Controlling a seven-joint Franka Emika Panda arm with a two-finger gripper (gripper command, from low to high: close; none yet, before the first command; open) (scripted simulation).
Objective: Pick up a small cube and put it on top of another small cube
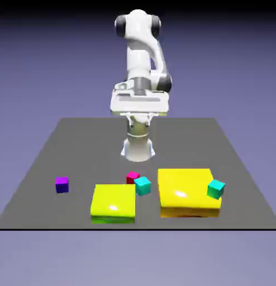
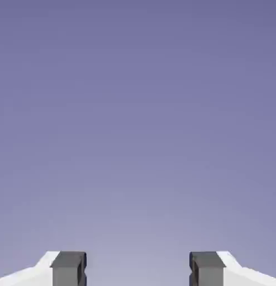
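The small crimson cube (image 1: pixel 132 176) sits on the grey table, touching or nearly touching a teal cube (image 1: pixel 143 186) at its right in the exterior view. A second teal cube (image 1: pixel 216 189) rests on the right edge of the larger yellow block (image 1: pixel 184 191). A purple cube (image 1: pixel 62 184) lies alone toward the left. My gripper (image 1: pixel 139 118) hangs high above the table near the robot's base, far behind the cubes. In the hand view my gripper (image 2: pixel 137 271) is open, with only the backdrop between its grey fingertips (image 2: pixel 68 268).
A smaller, flat yellow block (image 1: pixel 113 203) lies near the table's front edge, just in front of the crimson cube. The larger yellow block stands to its right. The table's front edge (image 1: pixel 138 228) runs close below both.
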